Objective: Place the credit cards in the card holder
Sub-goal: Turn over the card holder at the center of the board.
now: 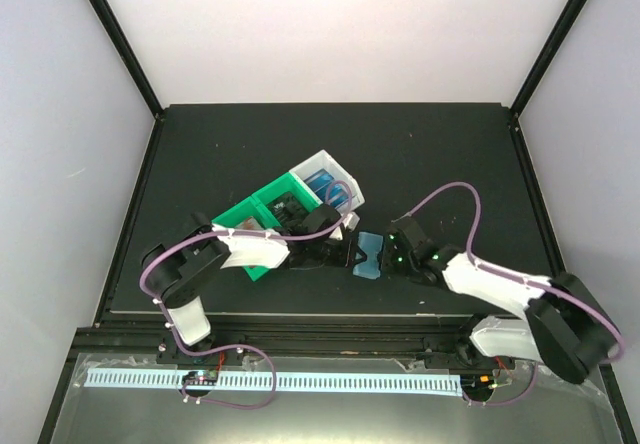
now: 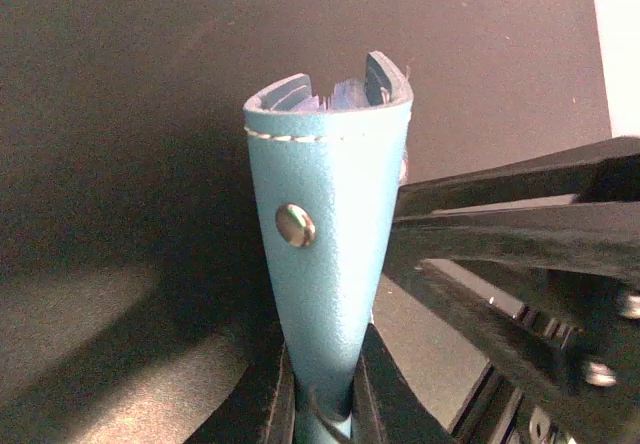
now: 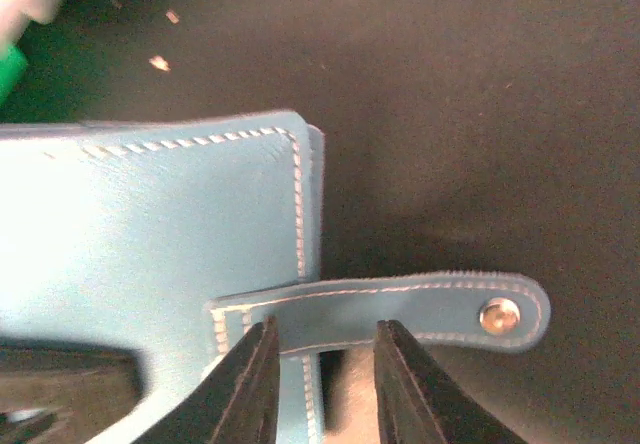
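Note:
The teal-blue card holder (image 1: pixel 370 255) sits between my two grippers at the table's middle. My left gripper (image 1: pixel 350 251) is shut on it; in the left wrist view the card holder (image 2: pixel 325 224) stands up from between the fingers (image 2: pixel 322 404), snap stud facing the camera, slightly open at the far end. My right gripper (image 1: pixel 392 249) is open. In the right wrist view its tips (image 3: pixel 322 349) straddle the base of the snap tab (image 3: pixel 400 309) on the card holder (image 3: pixel 150 224). Blue credit cards (image 1: pixel 325 186) stand in the white bin.
A green bin (image 1: pixel 240 214) and a white bin (image 1: pixel 330 159) stand joined just behind the left gripper; a dark item (image 1: pixel 290 207) lies in the green bin. The right arm's black links (image 2: pixel 520 244) fill the right of the left wrist view.

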Controlling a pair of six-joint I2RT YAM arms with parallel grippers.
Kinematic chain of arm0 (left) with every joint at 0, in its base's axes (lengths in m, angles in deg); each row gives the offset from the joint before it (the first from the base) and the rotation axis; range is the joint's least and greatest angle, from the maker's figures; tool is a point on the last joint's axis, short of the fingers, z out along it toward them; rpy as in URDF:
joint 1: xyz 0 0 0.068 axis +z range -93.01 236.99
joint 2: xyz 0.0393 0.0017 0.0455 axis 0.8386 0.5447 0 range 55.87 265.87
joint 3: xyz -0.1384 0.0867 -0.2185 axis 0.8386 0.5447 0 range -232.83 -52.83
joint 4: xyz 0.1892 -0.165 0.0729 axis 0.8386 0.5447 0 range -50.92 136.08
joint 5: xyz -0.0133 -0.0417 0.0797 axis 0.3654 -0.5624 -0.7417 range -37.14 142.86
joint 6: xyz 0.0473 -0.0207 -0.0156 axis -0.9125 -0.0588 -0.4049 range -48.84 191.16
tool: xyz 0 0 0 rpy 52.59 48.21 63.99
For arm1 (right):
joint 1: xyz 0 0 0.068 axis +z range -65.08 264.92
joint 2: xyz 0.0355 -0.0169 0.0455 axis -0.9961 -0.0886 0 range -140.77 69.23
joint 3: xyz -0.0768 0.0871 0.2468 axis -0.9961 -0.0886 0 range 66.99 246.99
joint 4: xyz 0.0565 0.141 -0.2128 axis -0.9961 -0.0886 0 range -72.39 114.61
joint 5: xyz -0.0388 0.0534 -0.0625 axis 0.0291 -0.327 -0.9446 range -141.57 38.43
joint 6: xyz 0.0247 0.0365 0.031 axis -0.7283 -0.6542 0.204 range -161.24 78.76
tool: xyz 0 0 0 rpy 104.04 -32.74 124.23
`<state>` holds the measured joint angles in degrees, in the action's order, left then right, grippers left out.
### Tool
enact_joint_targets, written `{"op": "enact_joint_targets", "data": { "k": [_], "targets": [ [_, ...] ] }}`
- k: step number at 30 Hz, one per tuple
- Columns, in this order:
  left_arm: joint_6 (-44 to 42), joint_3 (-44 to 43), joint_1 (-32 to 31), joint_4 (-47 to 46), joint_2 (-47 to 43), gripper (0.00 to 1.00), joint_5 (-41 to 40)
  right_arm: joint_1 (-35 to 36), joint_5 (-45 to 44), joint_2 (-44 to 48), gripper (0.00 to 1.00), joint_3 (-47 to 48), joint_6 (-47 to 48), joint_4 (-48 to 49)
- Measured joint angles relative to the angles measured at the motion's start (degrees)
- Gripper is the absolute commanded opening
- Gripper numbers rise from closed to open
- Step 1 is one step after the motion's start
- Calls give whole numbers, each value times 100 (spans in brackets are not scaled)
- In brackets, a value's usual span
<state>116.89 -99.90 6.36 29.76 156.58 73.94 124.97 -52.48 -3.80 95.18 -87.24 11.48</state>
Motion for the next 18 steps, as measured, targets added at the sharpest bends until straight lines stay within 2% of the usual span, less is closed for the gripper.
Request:
{"op": "enact_joint_targets", "data": {
  "k": [5, 13, 18],
  "targets": [
    [-872, 68, -11, 111, -376, 1, -74, 9, -74, 1285, 48, 13, -83, -417],
    [-2629, 188, -81, 72, -1808, 2, -323, 9, -413, 3716, 76, 651, -411, -1360],
    [-4127, 157, -243, -289, -2400, 2, -540, 9, -422, 4245, 83, 1602, -758, -1825]
  ]
}}
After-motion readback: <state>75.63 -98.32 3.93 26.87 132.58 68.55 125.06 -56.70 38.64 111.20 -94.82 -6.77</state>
